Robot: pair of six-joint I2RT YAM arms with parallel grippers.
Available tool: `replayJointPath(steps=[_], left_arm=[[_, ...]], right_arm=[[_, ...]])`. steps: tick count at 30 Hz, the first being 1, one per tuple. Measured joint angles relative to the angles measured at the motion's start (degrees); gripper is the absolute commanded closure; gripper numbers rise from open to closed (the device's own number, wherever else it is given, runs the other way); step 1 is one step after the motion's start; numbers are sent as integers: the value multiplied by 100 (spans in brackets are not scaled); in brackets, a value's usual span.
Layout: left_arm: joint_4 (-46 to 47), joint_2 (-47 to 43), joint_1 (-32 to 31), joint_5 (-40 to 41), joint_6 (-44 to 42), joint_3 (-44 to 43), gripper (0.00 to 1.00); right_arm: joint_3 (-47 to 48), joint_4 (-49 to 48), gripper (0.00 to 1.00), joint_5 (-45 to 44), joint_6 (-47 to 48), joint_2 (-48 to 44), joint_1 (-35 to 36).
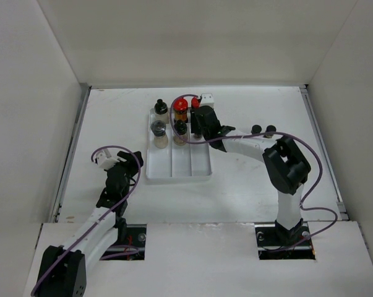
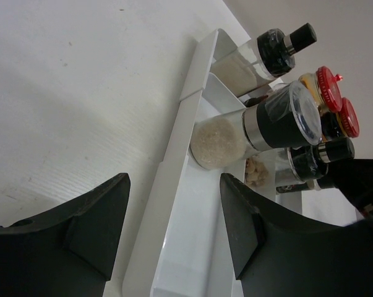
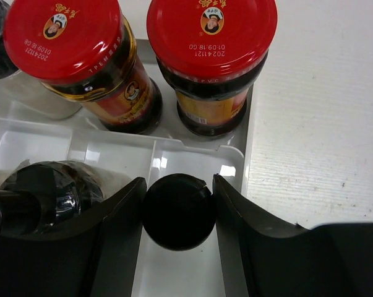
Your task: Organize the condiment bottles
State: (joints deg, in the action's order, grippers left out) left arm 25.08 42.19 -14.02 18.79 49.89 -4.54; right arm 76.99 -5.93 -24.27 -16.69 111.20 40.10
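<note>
1. Condiment bottles stand in two groups: most crowd the far end of a white tray, and two stand on the bare table to its right.
2. Nearest the bases, the left gripper hangs near the tray's left rim, its fingers apart with nothing between them.
3. Farther in, the right gripper reaches over the tray's right compartment, its fingers opening around the cap of a small black-capped bottle. Whether that bottle touches the tray floor cannot be told.
4. About level with it, a grey-banded grinder stands in the left compartment and a dark black-capped bottle in the middle one.
5. The two loose black-capped bottles stand side by side, just beyond the right arm's forearm.
6. Farthest, a clear black-capped bottle stands at the end of the left compartment. Two red-capped jars stand side by side at the middle and right ends.
</note>
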Motion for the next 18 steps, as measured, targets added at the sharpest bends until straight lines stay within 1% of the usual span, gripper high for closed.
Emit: replayJointPath(steps=[1,3,4,7,11,12,14,15,17,18], left_arm=[[0,28,0,-2,2,0,42],[0,70,0,-4,0,0,42],[0,76,0,-4,2,0,42],[0,79,0,-2,0,0,42],[0,72,0,-2,0,0,42],[2,70,0,0,0,0,42],[0,70,0,-2,0,0,42],[0,66,0,-4,0,0,42],[0,39,0,-2,0,0,42],[0,28,0,0,0,0,42]], right_arm=[[22,-2,45,2,-7,15,-2],[24,-9,29,2,-46,15,-2],[22,-2,23,2,-50,15,-2],[17,-4,19,4,-70,7,-2],[-212,17,18,20,-68,-291,-2],[-350,35,19,28,-72,-490,-7],[-651,31,26,37,-90,-968,-44],[-809,13,33,35,-87,-1241,-79],[-1180,-81,51,13,-127,-1849,-243],[-1370,-122,55,-26,-166,-2153,-389]])
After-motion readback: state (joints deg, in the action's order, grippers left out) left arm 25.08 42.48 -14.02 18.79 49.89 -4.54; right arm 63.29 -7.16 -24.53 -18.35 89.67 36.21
